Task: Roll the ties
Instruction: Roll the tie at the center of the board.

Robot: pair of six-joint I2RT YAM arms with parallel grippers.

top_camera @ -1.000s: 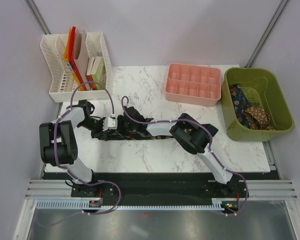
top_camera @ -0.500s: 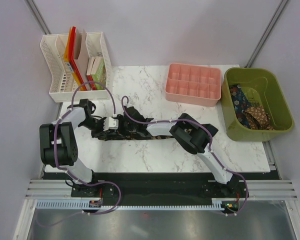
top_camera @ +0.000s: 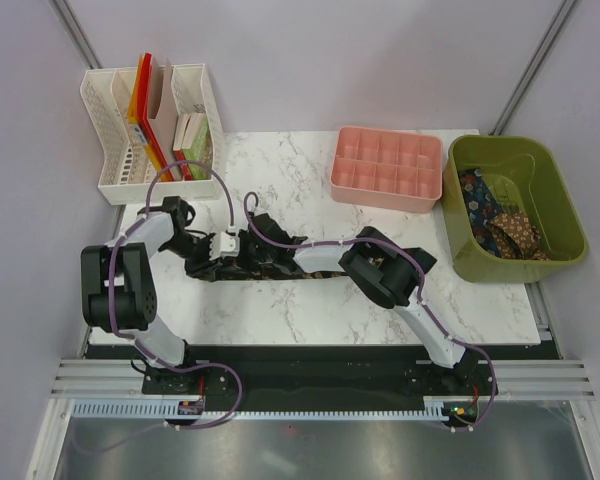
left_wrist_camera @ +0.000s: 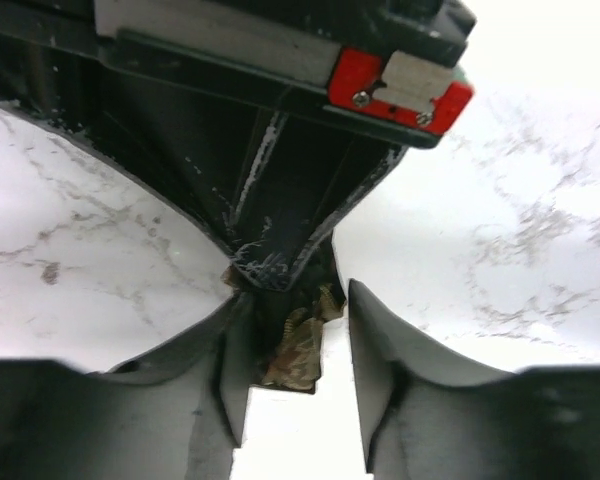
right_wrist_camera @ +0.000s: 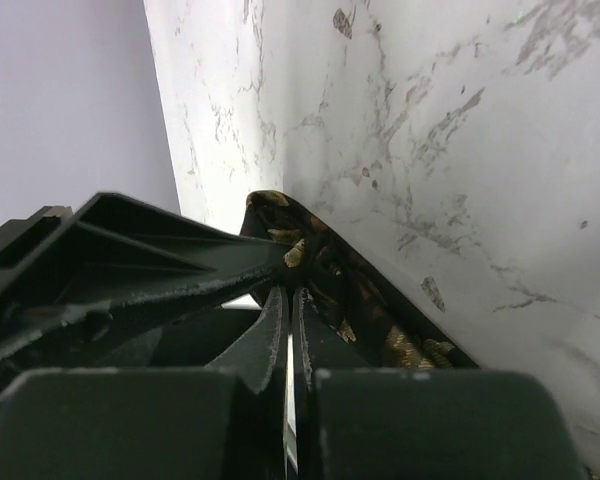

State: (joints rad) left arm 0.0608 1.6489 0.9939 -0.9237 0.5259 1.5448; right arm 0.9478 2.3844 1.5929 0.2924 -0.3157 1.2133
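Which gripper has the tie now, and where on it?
The right gripper appears shut on the tie at its folded end; the left gripper is open, straddling it.

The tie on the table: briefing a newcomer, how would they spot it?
On the marble table, look across its middle. The tie lies stretched out, dark with gold-brown pattern; the other ties sit heaped in the green bin.

The left arm (top_camera: 115,290), at the frame's left, and the right arm (top_camera: 385,272), right of centre, share black round joints and pale grey-white links. Purple cables (top_camera: 195,178) loop along both. The black fingers (left_wrist_camera: 230,390) are scuffed. A red block (left_wrist_camera: 400,90), upper right, carries a silver screwed plate.
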